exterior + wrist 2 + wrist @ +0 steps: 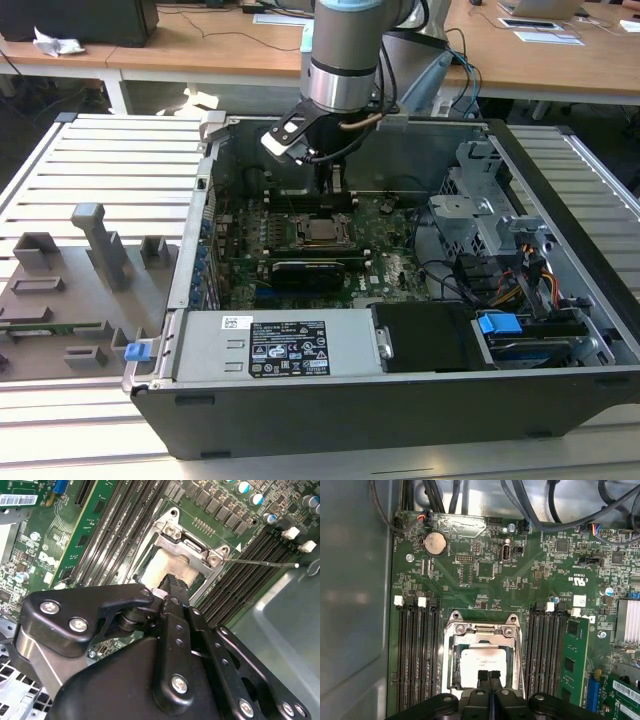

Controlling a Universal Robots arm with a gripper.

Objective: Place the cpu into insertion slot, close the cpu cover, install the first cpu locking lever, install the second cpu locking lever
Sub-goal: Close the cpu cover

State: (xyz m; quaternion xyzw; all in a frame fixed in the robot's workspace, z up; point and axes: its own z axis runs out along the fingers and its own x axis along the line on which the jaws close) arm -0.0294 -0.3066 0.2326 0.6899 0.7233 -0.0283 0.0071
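The cpu [482,664] lies flat in the insertion slot [454,669] on the green board, its pale silver top showing in both wrist views [169,566]. The cpu cover [482,629] lies down around the chip, which shows through its square cut-out. My gripper [487,676] hangs just above the chip's near edge with its two black fingers pressed together and nothing between them. A thin metal locking lever [260,562] sticks out sideways from the cover's corner. In the exterior view the gripper [335,188] stands over the socket [320,232] inside the open computer case.
Long black memory slots [415,650] flank the socket on both sides, one holding a green module [572,655]. A black card [310,270], the power supply [270,345], a drive cage [480,190] and loose cables [520,280] crowd the case. A grey fixture tray [70,290] sits at the exterior view's left.
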